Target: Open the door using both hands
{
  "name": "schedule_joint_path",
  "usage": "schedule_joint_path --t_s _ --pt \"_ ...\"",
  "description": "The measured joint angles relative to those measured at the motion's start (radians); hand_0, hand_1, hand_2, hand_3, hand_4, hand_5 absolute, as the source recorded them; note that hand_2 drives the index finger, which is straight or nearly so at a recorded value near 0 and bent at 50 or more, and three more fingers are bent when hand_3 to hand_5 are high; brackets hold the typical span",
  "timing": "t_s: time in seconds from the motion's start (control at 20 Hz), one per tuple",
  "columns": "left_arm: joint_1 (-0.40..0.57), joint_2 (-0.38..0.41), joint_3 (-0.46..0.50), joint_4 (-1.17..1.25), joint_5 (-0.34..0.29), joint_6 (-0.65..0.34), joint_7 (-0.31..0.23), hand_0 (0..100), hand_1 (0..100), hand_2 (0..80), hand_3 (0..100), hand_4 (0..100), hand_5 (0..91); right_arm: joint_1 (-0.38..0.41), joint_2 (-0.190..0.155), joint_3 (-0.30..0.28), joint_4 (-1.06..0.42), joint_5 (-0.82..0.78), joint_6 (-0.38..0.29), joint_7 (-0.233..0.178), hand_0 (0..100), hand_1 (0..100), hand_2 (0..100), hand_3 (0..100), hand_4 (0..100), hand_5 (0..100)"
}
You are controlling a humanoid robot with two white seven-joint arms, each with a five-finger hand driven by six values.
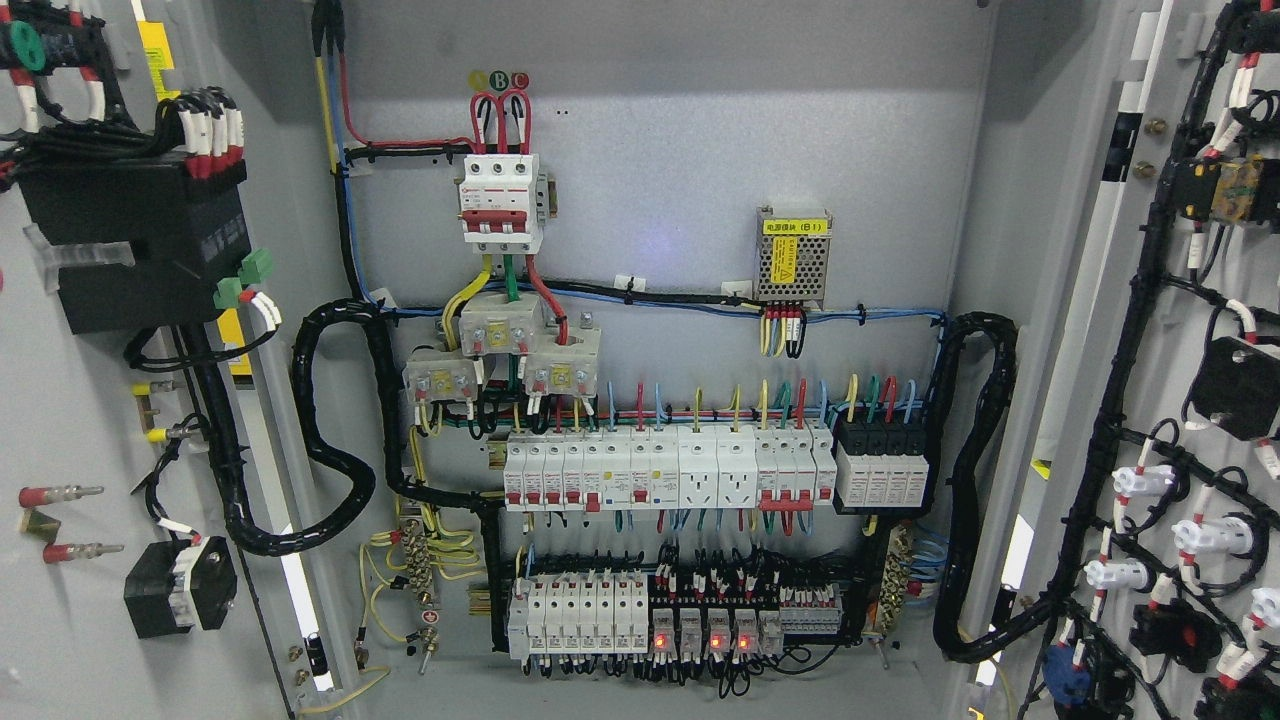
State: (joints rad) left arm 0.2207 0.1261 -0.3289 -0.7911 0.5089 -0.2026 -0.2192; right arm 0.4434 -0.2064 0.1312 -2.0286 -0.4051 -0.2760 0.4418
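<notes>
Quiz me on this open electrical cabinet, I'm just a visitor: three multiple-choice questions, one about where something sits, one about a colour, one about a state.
1. Where is the yellow-labelled power module?
A. upper right of the back panel
B. bottom left
C. on the left door

2. What colour are the lit indicators in the bottom row?
A. green
B. red
C. blue

3. How do the cabinet doors stand?
A. both shut
B. one open
C. both open

Key: 1 A, it hangs right of the main breaker. 2 B, they glow red. 3 C, the left door and right door show their wired insides.
</notes>
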Motion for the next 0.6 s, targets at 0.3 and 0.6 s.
schedule_joint_path --t_s 0.3,0.6 --pt "0.101 0.051 0.059 -0.304 0.0 0.002 -0.137 0 0 0.0 2 0 0.0 0.072 -0.022 -0.093 -0.024 -0.007 -0.145 -0.002 22 0 0 0 0 0" --pt "0.199 0.097 0.101 -0.568 0.0 -0.007 -0.197 0 0 0.0 2 0 0.0 0.082 -0.044 -0.167 -0.04 -0.012 -0.227 -0.02 23 0 0 0 0 0"
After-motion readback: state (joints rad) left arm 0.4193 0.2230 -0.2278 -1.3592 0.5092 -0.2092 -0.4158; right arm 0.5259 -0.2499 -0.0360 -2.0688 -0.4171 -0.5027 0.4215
